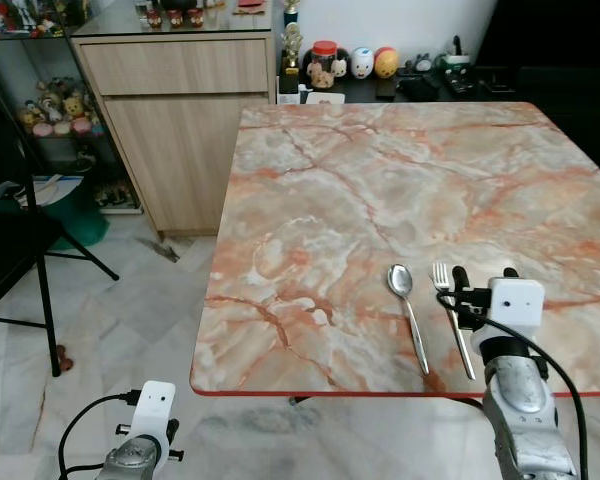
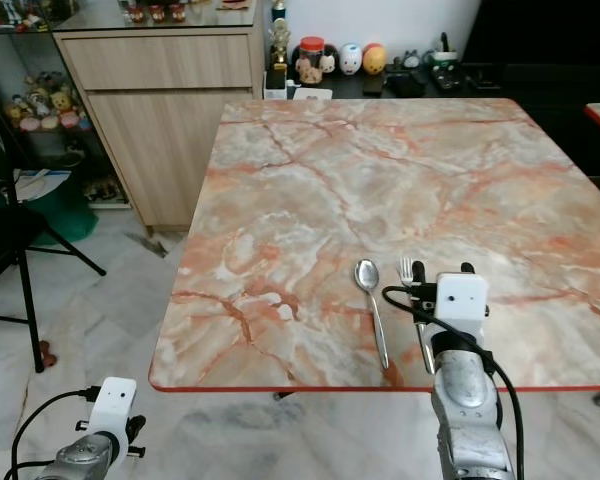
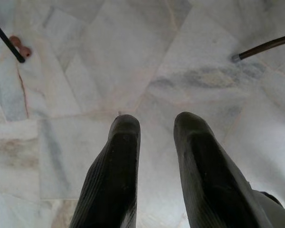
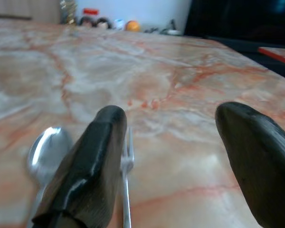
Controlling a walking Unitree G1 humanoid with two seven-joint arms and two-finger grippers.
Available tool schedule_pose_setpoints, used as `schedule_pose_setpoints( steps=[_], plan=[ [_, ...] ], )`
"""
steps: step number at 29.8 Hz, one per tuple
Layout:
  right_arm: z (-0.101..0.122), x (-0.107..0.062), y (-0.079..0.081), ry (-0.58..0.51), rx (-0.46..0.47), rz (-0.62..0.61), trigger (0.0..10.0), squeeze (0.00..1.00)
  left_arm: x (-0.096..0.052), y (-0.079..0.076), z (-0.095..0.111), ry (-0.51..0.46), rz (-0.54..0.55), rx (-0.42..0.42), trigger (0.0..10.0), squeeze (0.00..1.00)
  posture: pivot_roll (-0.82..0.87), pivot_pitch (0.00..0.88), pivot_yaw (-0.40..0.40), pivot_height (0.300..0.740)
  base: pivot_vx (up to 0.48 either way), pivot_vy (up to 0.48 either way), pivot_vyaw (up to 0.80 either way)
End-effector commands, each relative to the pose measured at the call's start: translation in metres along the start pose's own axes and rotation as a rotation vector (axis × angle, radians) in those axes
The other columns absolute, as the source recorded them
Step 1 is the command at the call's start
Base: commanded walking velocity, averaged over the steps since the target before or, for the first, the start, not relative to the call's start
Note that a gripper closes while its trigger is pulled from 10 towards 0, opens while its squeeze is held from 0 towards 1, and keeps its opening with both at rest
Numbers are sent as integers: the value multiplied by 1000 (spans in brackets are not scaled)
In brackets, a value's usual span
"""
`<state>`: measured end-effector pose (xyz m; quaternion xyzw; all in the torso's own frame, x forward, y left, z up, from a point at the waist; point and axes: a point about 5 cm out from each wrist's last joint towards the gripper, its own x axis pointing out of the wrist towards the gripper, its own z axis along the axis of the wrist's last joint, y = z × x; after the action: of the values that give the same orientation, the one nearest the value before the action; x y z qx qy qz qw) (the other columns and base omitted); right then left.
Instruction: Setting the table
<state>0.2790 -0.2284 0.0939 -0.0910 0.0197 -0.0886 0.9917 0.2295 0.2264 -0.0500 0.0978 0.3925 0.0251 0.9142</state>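
A silver spoon [image 1: 408, 310] and a silver fork [image 1: 450, 305] lie side by side on the marble-patterned table [image 1: 380, 190], near its front edge, handles towards me. My right gripper [image 1: 485, 275] is open just above the table at the fork's right side. In the right wrist view its left finger [image 4: 97, 156] lies over the fork [image 4: 127, 164], the spoon [image 4: 47, 149] is to the left of it, and nothing sits between the fingers. My left gripper [image 3: 157, 121] hangs low over the floor beside the table, fingers slightly apart and holding nothing.
A wooden cabinet [image 1: 180, 130] stands at the back left, with a glass shelf of figurines [image 1: 50, 110] beside it. Jars and toys [image 1: 355, 62] sit behind the table. A black folding stand [image 1: 40, 280] is on the pale marble floor [image 1: 120, 320] at my left.
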Motion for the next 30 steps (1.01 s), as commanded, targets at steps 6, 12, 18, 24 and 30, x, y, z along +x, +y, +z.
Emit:
schedule_pose_setpoints(
  steps=[6, 12, 18, 24, 30],
  plan=[
    [-5, 4, -5, 126, 71, 50, 10000, 0, 0, 3, -3, 19, -4, 9, 10000, 0, -9, 0, 5, 740, 0, 0, 0],
    [-2, 12, 1, 174, 36, 163, 10000, 459, 0, 3, -2, 18, -3, 9, 10000, 0, -5, 0, 3, 740, 0, 0, 0],
    [6, 24, 3, 174, 85, 181, 10000, 1000, 0, 3, -2, 17, -1, 6, 10000, 0, 2, 0, 2, 740, 0, 0, 0],
    [7, 32, 7, 250, 197, 179, 10000, 0, 0, 2, -2, 17, -1, 4, 10000, 0, 2, 0, 1, 740, 0, 0, 0],
    [7, 38, 8, 288, 295, 155, 10000, 0, 0, 2, -2, 16, -1, 4, 10000, 0, 6, 0, -2, 740, 0, 0, 0]
  ],
)
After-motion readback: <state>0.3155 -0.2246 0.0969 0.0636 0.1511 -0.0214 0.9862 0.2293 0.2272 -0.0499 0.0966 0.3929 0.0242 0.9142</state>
